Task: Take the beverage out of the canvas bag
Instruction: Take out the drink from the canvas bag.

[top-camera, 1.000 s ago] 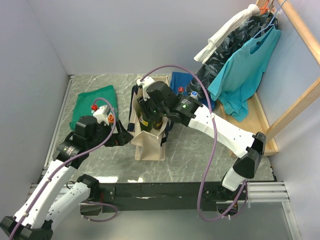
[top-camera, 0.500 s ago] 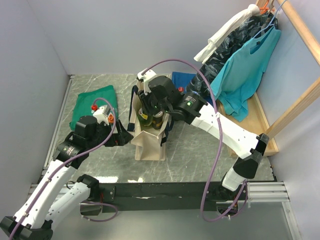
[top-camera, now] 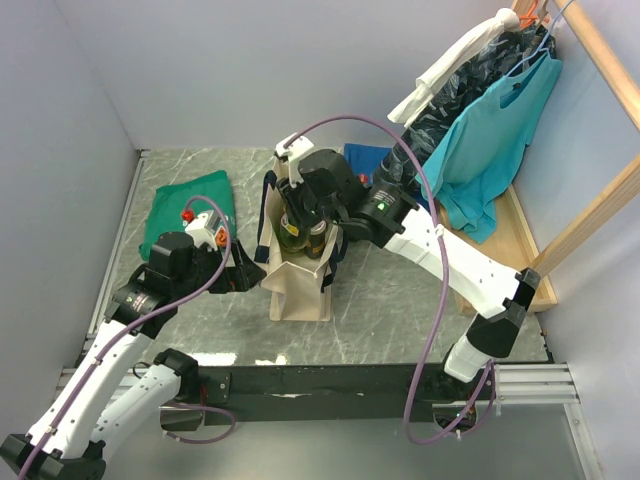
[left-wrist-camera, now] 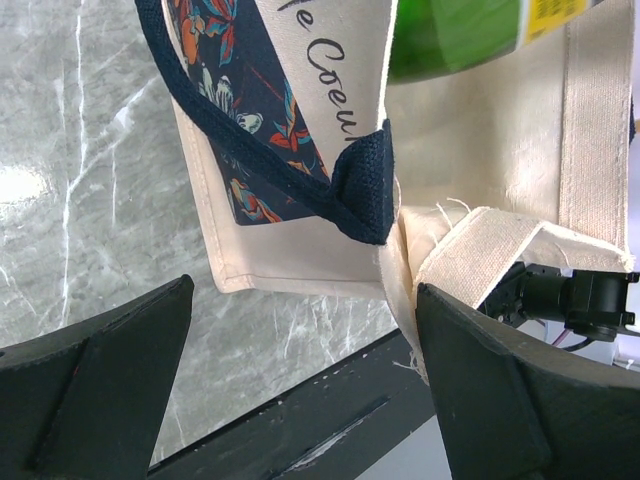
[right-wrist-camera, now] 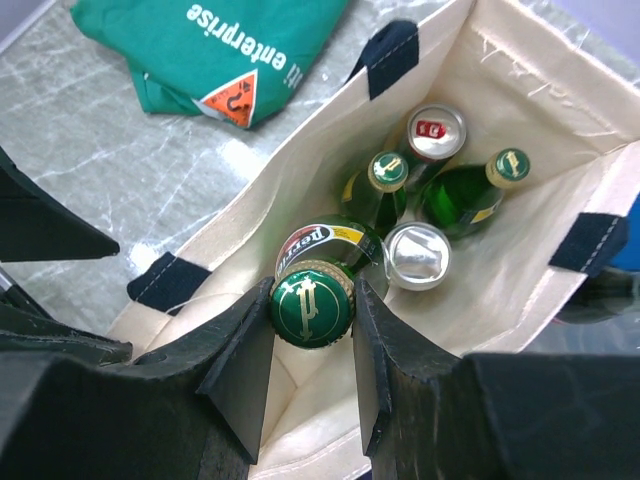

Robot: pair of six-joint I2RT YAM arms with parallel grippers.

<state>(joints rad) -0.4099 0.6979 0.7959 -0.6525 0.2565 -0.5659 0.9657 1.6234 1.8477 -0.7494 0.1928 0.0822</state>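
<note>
The cream canvas bag [top-camera: 300, 288] with navy handles stands upright mid-table. My right gripper [right-wrist-camera: 312, 305] is above its mouth, shut on the capped neck of a green Desperados bottle [right-wrist-camera: 318, 262], the beverage, whose body still sits low between the bag walls [right-wrist-camera: 520, 120]. From above, the right gripper [top-camera: 297, 222] holds the bottle [top-camera: 292, 236] at the bag's top. Two more green bottles [right-wrist-camera: 385, 175] and two cans [right-wrist-camera: 436, 132] remain inside. My left gripper [left-wrist-camera: 300, 390] is open beside the bag's lower corner [left-wrist-camera: 300, 270]; its right finger [left-wrist-camera: 490, 390] touches the canvas seam.
A folded green T-shirt [top-camera: 185, 210] lies left of the bag. A folded blue cloth [top-camera: 365, 160] lies behind it. Hanging clothes [top-camera: 490, 120] on a wooden rack fill the right side. A black rail [top-camera: 320, 380] runs along the near edge.
My right gripper has risen and shifted slightly back, drawing the green bottle higher in the bag's mouth. The left arm has stayed where it was.
</note>
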